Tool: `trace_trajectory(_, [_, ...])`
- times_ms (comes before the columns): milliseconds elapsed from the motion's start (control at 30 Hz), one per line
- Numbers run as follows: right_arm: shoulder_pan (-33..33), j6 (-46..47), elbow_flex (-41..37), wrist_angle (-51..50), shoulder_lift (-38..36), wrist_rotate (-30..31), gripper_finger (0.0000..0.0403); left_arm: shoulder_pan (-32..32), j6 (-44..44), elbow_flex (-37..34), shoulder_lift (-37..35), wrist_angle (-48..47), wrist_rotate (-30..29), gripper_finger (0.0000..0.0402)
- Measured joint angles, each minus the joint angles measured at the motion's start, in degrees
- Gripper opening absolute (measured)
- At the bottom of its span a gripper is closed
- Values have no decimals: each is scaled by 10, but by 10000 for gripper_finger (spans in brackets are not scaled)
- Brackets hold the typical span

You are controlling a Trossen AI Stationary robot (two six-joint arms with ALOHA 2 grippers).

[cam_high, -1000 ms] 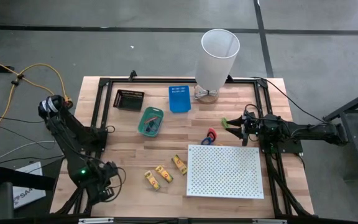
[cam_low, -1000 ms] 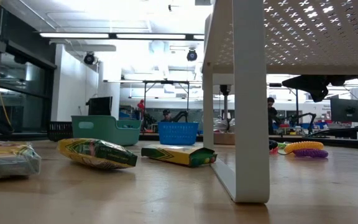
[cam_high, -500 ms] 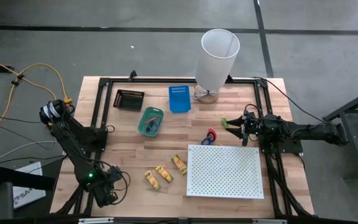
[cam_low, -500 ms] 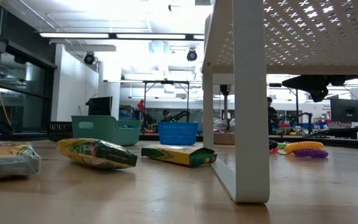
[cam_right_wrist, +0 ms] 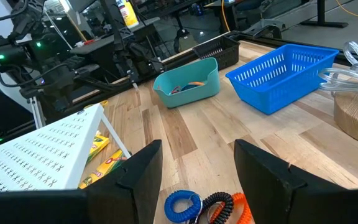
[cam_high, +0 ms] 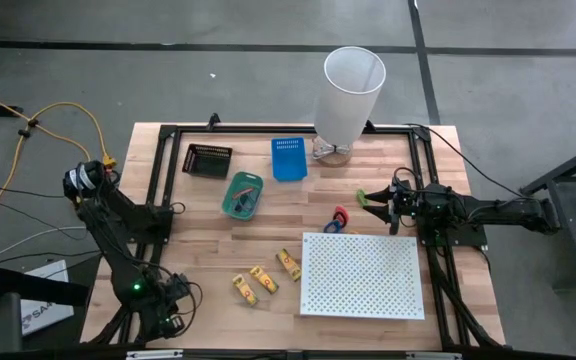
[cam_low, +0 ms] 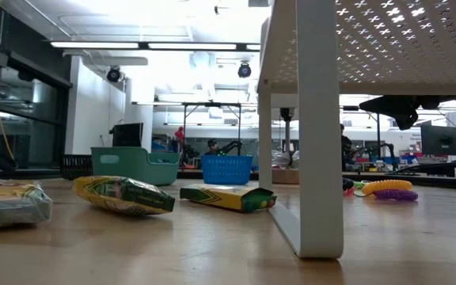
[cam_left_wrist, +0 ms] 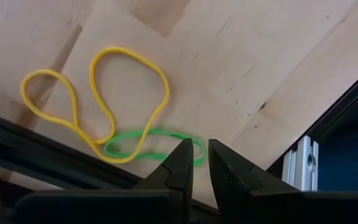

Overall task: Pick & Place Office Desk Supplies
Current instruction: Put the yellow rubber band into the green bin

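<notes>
My left gripper hangs over the table's near-left corner and points steeply down. Its fingers are shut to a narrow slit with nothing between them. Below their tips a green rubber band and a yellow rubber band lie flat on the wood, overlapping. Three yellow-and-red packs lie flat near the front edge. Red and blue coiled loops lie mid-table. My right gripper waits open and level at the table's right side.
A white perforated board stands on legs at the near right. A teal bin, a blue basket, a black tray and a tall white bin stand at the back. A black frame rail runs beside the bands.
My left gripper has gone a little toward the table's near edge and tipped further down, its fingers keeping the same narrow gap. Nothing on the table has moved.
</notes>
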Motion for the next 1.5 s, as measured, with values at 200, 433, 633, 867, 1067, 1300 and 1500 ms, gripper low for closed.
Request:
trace_trajectory(200, [0, 0, 0, 0, 0, 0, 188, -6, 21, 0, 19, -3, -2, 47])
trace_trajectory(433, [0, 0, 0, 0, 0, 0, 188, 2, 68, 0, 40, -11, 5, 47])
trace_trajectory(633, [0, 0, 0, 0, 0, 0, 188, 5, 110, 0, 42, -32, 7, 47])
trace_trajectory(867, [0, 0, 0, 0, 0, 0, 188, 6, 149, 0, 42, -36, 7, 47])
trace_trajectory(1067, [0, 0, 0, 0, 0, 0, 188, -1, 200, 0, 42, -36, 7, 47])
trace_trajectory(1300, [0, 0, 0, 0, 0, 0, 188, -14, 208, -1, 42, -36, 5, 47])
trace_trajectory(1500, [0, 0, 0, 0, 0, 0, 188, -13, 192, -1, 42, -34, 7, 47])
